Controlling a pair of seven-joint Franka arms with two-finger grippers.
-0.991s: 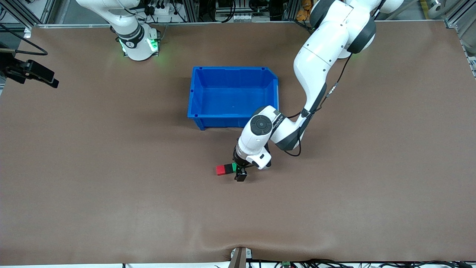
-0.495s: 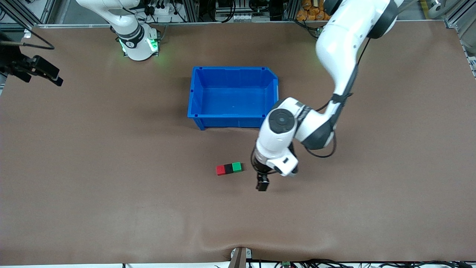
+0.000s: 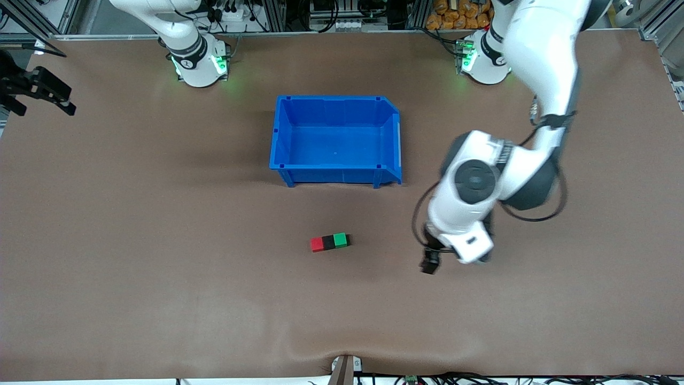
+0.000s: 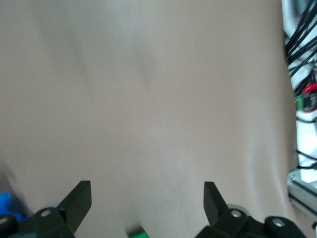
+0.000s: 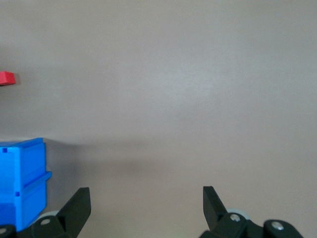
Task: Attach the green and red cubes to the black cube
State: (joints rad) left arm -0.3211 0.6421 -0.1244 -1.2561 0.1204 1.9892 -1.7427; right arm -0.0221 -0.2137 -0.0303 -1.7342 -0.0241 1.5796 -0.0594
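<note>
The red cube (image 3: 317, 244), black cube (image 3: 328, 242) and green cube (image 3: 340, 240) lie touching in one row on the table, black in the middle, nearer the front camera than the blue bin. My left gripper (image 3: 430, 264) is open and empty above the table, beside the row toward the left arm's end. In the left wrist view my left gripper (image 4: 146, 191) stands with jaws wide apart and a corner of the green cube (image 4: 136, 232) at the edge. My right gripper (image 3: 37, 88) hangs over the table's right-arm end, open and empty (image 5: 143, 196); the red cube (image 5: 6, 78) shows far off.
A blue bin (image 3: 335, 170) stands empty at mid-table, farther from the front camera than the cubes; its wall also shows in the right wrist view (image 5: 22, 173). Cables and a metal rail (image 4: 302, 99) run along the table edge. The brown mat (image 3: 160, 267) has a low ridge near the front edge.
My left gripper moved away from the row toward the left arm's end. The three cubes stay joined in place. The right gripper shifted slightly.
</note>
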